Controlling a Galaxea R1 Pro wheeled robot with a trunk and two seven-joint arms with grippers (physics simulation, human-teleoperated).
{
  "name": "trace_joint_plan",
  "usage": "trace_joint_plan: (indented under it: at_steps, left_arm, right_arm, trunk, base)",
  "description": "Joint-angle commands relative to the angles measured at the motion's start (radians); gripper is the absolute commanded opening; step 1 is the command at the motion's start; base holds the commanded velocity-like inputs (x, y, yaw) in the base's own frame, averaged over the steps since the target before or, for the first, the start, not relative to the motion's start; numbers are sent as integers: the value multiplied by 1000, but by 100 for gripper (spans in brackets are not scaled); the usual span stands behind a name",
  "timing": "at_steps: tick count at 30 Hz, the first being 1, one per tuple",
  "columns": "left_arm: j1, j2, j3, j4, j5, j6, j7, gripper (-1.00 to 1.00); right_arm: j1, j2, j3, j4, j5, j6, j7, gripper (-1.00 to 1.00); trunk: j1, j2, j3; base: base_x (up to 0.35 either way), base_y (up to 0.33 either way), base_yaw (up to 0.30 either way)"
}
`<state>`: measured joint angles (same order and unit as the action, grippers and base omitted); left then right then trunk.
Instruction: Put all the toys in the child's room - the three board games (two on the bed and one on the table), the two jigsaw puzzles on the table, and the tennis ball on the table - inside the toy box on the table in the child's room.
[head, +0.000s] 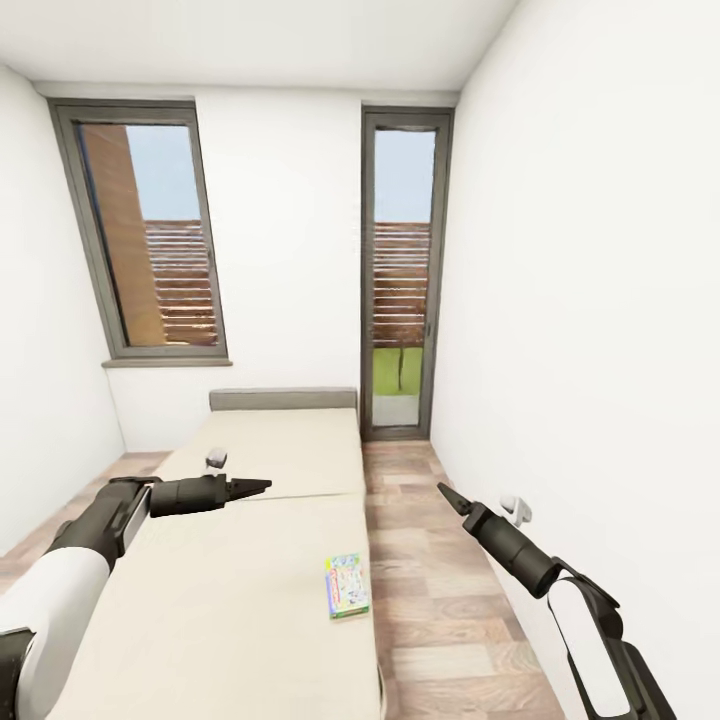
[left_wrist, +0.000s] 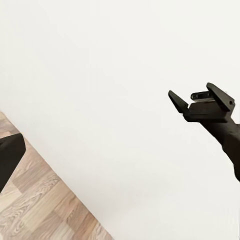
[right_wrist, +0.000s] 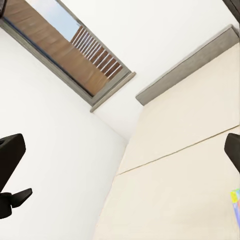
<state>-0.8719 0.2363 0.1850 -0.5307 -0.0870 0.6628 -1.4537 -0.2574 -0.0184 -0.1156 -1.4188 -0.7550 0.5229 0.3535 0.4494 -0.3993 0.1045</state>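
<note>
A colourful flat board game (head: 347, 585) lies on the beige bed (head: 230, 600), close to its right edge; a corner of this board game (right_wrist: 236, 196) shows in the right wrist view. My left gripper (head: 262, 485) hovers over the bed's middle, well behind the game, with nothing in it. My right gripper (head: 445, 492) hangs over the wooden floor to the right of the bed; its fingers (right_wrist: 11, 150) stand wide apart and empty. In the left wrist view the right gripper (left_wrist: 192, 97) is open against the white wall. The table and toy box are out of view.
The narrow room has a window (head: 150, 235) on the far wall and a glass door (head: 402, 270) beside it. A strip of wooden floor (head: 440, 600) runs between the bed and the right wall (head: 600, 300).
</note>
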Motion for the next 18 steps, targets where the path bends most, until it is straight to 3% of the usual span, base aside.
trace_joint_plan:
  at_steps: [1, 12, 18]
  left_arm:
    - [-1, -2, 5, 0, -9, 11, -7, 100]
    - [-1, -4, 5, 0, -10, 11, -6, 100]
    - [0, -5, 5, 0, -10, 11, -7, 100]
  right_arm:
    - [0, 0, -2, 0, -6, 7, 2, 100]
    - [0, -2, -5, 25, -6, 5, -2, 100]
    - [0, -2, -10, 32, -5, 4, 1, 100]
  trunk:
    - [1, -1, 0]
    - [1, -1, 0]
    - [1, -1, 0]
  base:
    - [125, -284, 246]
    - [156, -221, 270]
    - [168, -110, 236]
